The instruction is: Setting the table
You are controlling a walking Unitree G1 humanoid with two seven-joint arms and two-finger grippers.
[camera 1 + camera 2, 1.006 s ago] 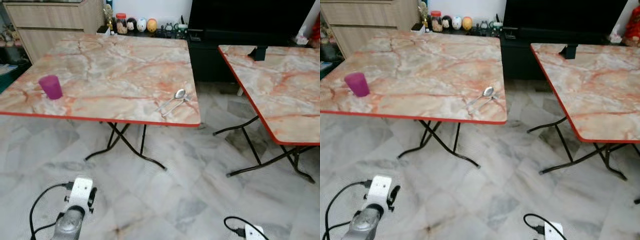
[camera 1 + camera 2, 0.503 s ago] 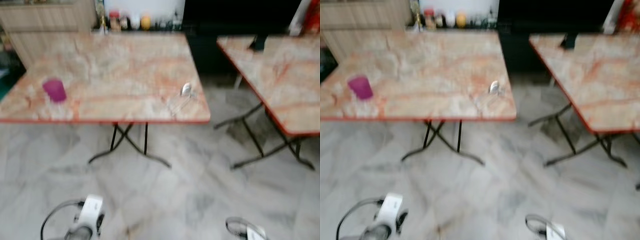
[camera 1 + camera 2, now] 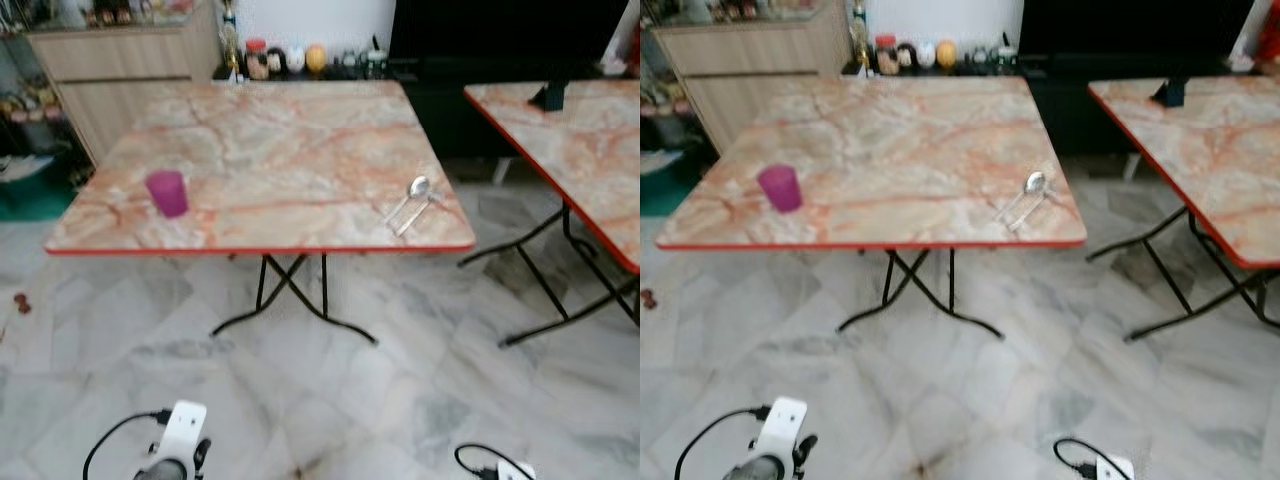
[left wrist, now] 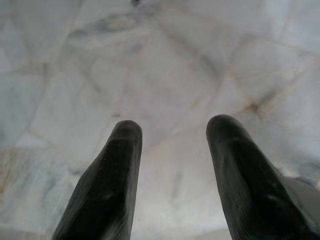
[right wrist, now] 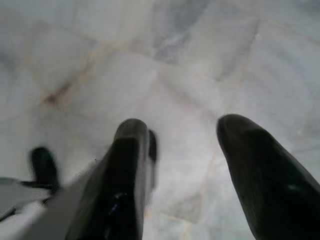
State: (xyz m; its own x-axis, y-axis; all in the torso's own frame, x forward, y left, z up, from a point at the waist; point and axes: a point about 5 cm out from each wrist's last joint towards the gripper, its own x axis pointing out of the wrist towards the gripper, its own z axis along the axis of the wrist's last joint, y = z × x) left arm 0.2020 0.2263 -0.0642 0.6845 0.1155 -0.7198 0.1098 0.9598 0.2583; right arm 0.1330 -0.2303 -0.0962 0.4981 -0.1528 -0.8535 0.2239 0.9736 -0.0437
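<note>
Spoon on table — well ahead of both low, wide-open grippers: left gripper, right gripper.

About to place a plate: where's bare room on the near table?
The near table is bare across its whole middle, between the purple cup near its left front and the spoon and fork by its right front corner. Its far half is bare too. Nowhere crowded.

A magenta plastic cup stands upright near the left front corner of the marble-patterned, red-edged folding table, open mouth up. Well apart from it, near the right front corner, a metal spoon lies flat with its bowl toward the far side, a second slim metal utensil just beside it, too small to identify
</note>
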